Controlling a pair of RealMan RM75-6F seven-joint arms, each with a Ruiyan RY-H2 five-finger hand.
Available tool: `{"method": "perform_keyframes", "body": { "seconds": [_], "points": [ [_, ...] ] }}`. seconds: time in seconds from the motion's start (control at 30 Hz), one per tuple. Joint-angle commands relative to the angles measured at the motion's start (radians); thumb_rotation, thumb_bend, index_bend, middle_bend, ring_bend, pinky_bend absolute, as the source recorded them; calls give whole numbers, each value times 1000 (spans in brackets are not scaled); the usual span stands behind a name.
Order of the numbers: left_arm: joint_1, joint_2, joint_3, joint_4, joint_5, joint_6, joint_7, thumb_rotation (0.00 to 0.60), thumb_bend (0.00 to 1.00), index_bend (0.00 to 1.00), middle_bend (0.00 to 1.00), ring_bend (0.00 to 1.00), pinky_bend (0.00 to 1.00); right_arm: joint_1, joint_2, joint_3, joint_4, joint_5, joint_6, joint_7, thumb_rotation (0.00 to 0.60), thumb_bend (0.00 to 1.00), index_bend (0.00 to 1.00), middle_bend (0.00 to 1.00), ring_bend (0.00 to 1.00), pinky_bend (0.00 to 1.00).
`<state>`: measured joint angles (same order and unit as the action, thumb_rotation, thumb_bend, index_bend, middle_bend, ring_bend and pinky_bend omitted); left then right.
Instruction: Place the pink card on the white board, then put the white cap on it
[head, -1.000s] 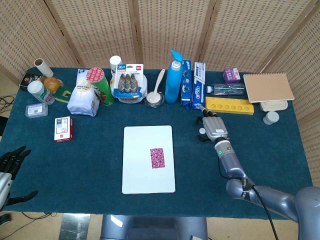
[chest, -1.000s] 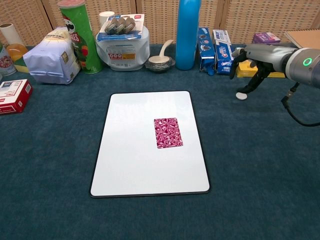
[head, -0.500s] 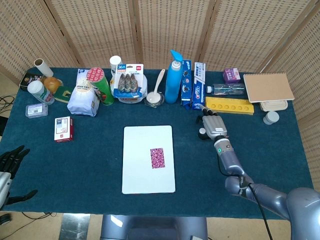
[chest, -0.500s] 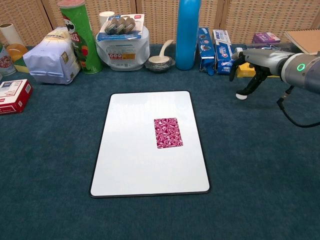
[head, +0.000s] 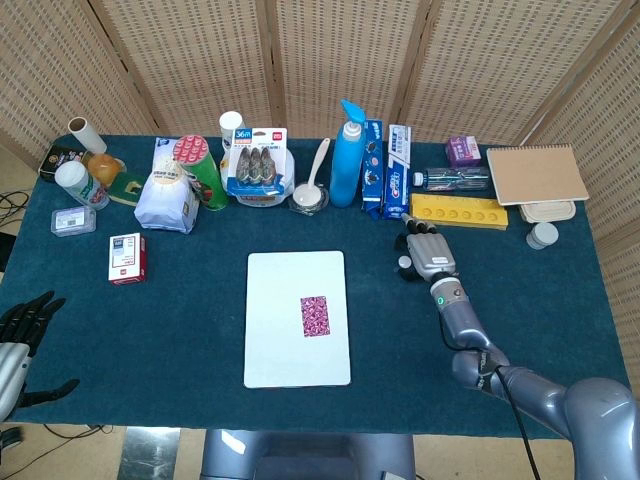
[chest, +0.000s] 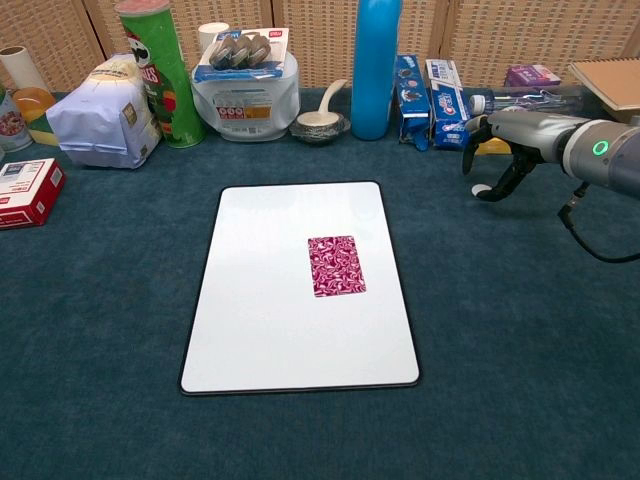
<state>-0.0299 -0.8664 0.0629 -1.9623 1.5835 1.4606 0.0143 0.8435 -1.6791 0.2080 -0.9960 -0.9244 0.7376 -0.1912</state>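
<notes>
Pink card (chest: 337, 265) already lies flat near the middle of the white board (chest: 260, 330), so your first step reads as done and only the white cap (chest: 481, 190) is left, sitting on the counter (chest: 520, 330) well right of the board. Your right hand (chest: 497, 150) arches over the cap with fingers (chest: 513, 178) curled down around it, touching or nearly so; whether they have clamped on it I cannot tell. Your left hand (head: 22, 335) idles at the counter's near-left edge, fingers apart and holding nothing, clear of the work.
</notes>
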Motion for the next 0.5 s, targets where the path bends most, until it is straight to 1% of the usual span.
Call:
{"method": "perform_keyframes", "body": {
  "seconds": [0.03, 0.33, 0.5],
  "points": [
    [0, -1, 0, 0, 0, -1, 2, 600, 58, 0, 0, 0, 0, -2, -6, 2, 17, -10, -12, 13, 600, 368, 369, 10, 0, 0],
    [-3, -3, 1, -2, -2, -9, 10, 600, 57, 0, 0, 0, 0, -9, -8, 7, 51, -28, -35, 38, 600, 371, 369, 9, 0, 0],
    [-5, -5, 4, -7, 0, -19, 22, 600, 58, 0, 0, 0, 0, -15, -15, 4, 66, -65, -47, 75, 600, 371, 376, 11, 0, 0]
  ]
}}
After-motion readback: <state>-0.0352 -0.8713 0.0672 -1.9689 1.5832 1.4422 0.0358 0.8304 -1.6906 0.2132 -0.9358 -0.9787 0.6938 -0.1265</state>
